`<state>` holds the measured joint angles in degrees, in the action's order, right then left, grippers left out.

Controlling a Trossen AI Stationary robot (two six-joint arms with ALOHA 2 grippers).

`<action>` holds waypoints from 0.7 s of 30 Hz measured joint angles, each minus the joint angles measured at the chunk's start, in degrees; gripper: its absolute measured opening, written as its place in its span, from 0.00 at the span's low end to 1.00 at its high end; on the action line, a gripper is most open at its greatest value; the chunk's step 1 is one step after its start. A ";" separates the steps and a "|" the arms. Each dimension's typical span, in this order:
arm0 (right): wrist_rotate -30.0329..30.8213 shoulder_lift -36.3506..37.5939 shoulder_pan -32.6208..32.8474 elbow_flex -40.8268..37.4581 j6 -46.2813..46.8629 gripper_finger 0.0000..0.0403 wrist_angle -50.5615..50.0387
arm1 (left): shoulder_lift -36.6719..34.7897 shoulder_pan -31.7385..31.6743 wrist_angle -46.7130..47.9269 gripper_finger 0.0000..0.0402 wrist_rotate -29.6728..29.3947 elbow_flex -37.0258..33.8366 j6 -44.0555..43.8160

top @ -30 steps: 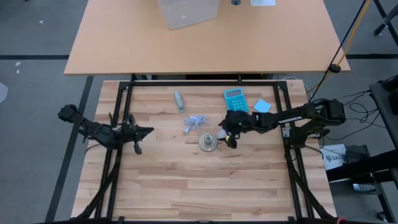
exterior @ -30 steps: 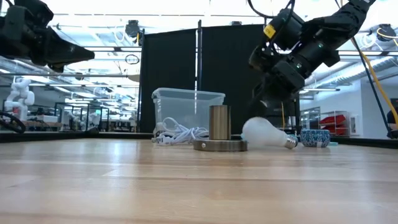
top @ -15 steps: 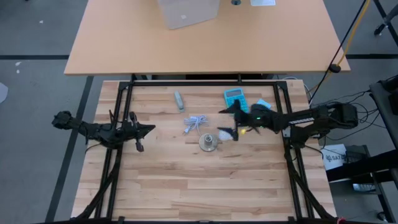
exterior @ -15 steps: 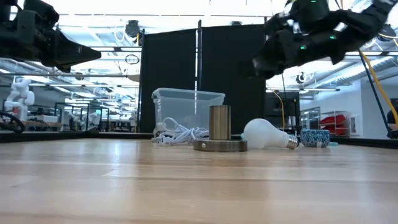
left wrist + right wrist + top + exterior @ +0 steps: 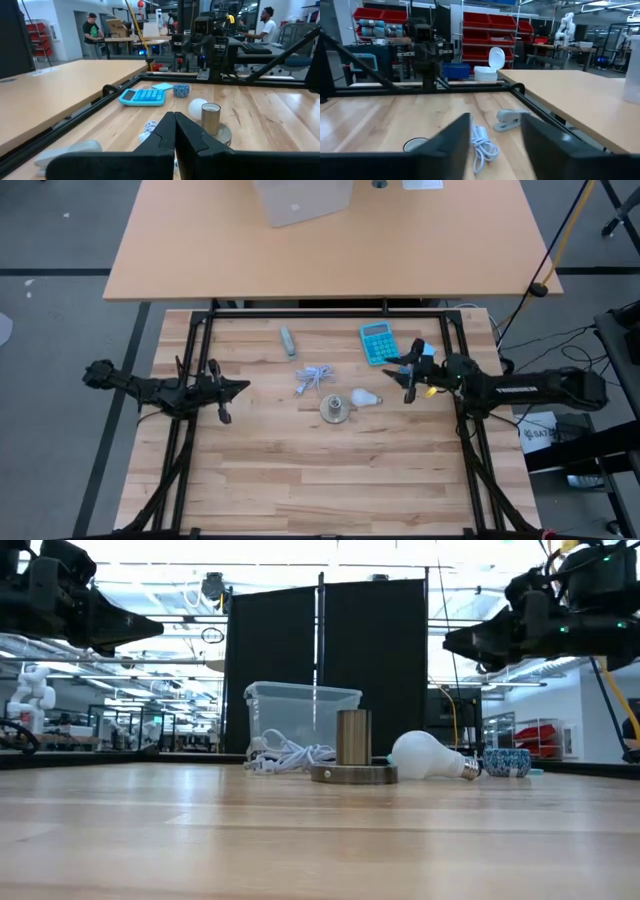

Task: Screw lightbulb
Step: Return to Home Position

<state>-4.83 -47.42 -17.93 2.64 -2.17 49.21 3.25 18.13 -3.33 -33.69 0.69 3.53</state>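
The white lightbulb (image 5: pixel 366 398) lies on its side on the wooden table, its rounded head next to the round metal socket base (image 5: pixel 335 410) and its screw end (image 5: pixel 468 769) pointing away from it. My right gripper (image 5: pixel 397 381) hovers above the table to the bulb's right. It is partly closed and still closing, with nothing between its fingers (image 5: pixel 451 145). My left gripper (image 5: pixel 243 388) hangs shut over the table's left part, pointing toward the socket (image 5: pixel 212 120).
A white coiled cable (image 5: pixel 315 378) lies just beyond the socket. Farther back are a grey stapler (image 5: pixel 288 340), a teal calculator (image 5: pixel 378 342) and a blue pad (image 5: pixel 422 349). A small blue roll (image 5: pixel 507 761) stands near the right arm. Bare wood fills the near half.
My right gripper has risen from just over the bulb and drawn back toward the table's right edge, tipping from pointing down to nearly level. The bulb has stayed lying where it was beside the socket.
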 joint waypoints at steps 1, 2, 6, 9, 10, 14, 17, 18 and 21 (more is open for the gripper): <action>-0.16 1.32 0.00 -0.12 0.00 0.32 -1.40 | 0.00 0.00 0.00 0.00 -0.01 0.00 -0.13; -0.25 2.62 0.00 -0.12 -0.02 0.25 -3.03 | 0.00 0.00 0.02 0.00 -0.01 0.00 -0.19; -1.40 7.95 0.02 -0.16 0.41 0.03 -7.62 | 0.00 0.00 0.01 0.00 0.02 0.00 -0.44; -1.57 12.19 0.09 -0.14 0.43 0.02 -11.02 | 0.00 0.00 0.01 0.00 0.02 0.00 -0.62; -1.44 13.56 0.09 -0.14 0.42 0.01 -13.05 | 0.00 0.00 0.02 0.00 0.02 0.00 -0.69; -1.29 19.27 0.09 -0.14 0.42 0.00 -21.14 | 0.00 0.00 -0.01 0.00 0.21 0.00 -1.02; -1.26 23.29 0.09 -0.14 0.42 0.00 -24.98 | 0.00 0.00 0.02 0.00 0.21 0.00 -0.86; -1.24 24.65 0.09 -0.14 0.49 0.00 -25.83 | 0.00 0.00 0.02 0.00 0.21 0.00 -0.81; -1.24 28.48 0.09 -0.14 0.63 0.00 -29.20 | 0.00 0.00 0.02 0.00 0.21 0.00 -0.83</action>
<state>-6.07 -18.94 -17.85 2.50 -1.54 20.01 3.25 18.13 -3.31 -33.47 0.69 2.70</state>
